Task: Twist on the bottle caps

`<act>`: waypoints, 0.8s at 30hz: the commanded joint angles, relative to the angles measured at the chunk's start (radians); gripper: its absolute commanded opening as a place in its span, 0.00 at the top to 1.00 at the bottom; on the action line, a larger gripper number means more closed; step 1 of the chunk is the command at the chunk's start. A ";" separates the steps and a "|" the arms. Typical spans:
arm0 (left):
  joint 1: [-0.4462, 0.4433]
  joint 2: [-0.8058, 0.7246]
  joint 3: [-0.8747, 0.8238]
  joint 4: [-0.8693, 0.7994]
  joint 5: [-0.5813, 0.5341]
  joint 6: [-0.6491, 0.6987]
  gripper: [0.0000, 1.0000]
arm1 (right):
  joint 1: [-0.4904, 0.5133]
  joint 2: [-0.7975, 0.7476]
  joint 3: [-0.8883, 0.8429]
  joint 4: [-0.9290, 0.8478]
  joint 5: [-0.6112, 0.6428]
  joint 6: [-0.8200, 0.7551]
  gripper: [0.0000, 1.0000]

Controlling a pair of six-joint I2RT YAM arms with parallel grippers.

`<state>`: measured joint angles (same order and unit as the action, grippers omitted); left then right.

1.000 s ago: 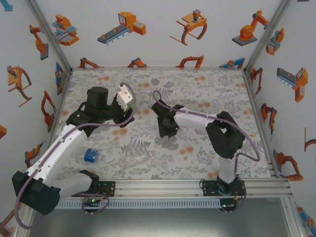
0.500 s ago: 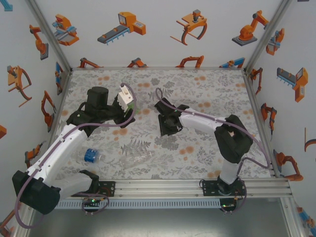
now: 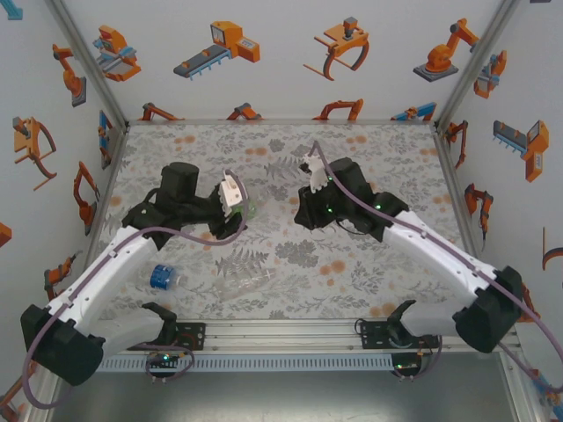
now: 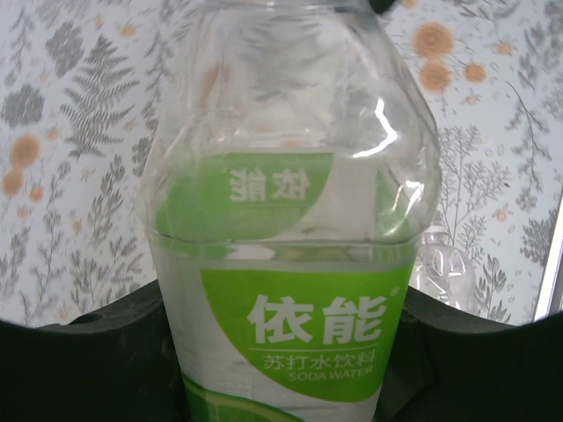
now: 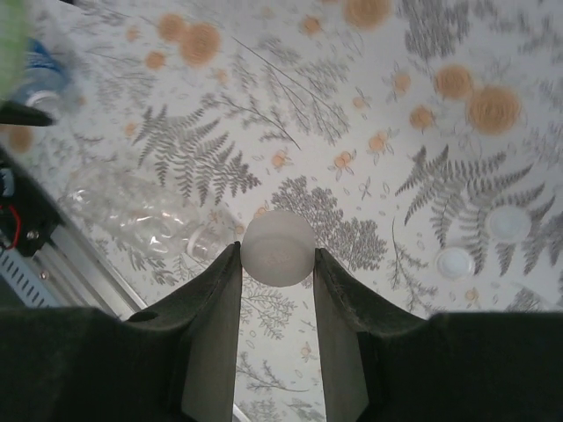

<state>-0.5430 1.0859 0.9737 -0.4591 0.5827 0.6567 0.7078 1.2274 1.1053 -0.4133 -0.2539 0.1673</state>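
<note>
One white cap (image 5: 278, 248) between right fingers (image 5: 211, 325), arm newly outstretched.

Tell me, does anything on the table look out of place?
Two bottles lie on their sides at the front of the table: the blue-labelled bottle and the clear plain bottle. Two white caps sit loose on it too.

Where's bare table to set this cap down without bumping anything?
Bare: the far strip of the table along the back wall, corner to corner. Crowded: the near left, where the blue-label bottle and clear plain bottle lie, and the middle, around the left gripper, the right gripper and two loose caps beside it.
</note>
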 commanded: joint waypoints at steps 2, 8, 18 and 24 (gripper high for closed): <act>-0.069 -0.029 0.000 -0.093 0.013 0.218 0.98 | -0.003 -0.139 -0.036 0.068 -0.178 -0.220 0.86; -0.123 -0.035 0.049 -0.204 -0.061 0.281 1.00 | -0.001 -0.217 0.000 0.016 -0.330 -0.392 0.90; -0.124 -0.058 0.001 -0.138 -0.014 0.265 1.00 | 0.107 -0.181 0.003 0.091 -0.367 -0.500 1.00; -0.124 -0.070 -0.025 -0.116 -0.005 0.256 1.00 | 0.133 -0.168 0.006 0.131 -0.328 -0.498 1.00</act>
<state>-0.6624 1.0355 0.9627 -0.5961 0.5423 0.9024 0.8303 1.0607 1.0878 -0.3359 -0.5930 -0.3077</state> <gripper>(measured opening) 0.546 0.354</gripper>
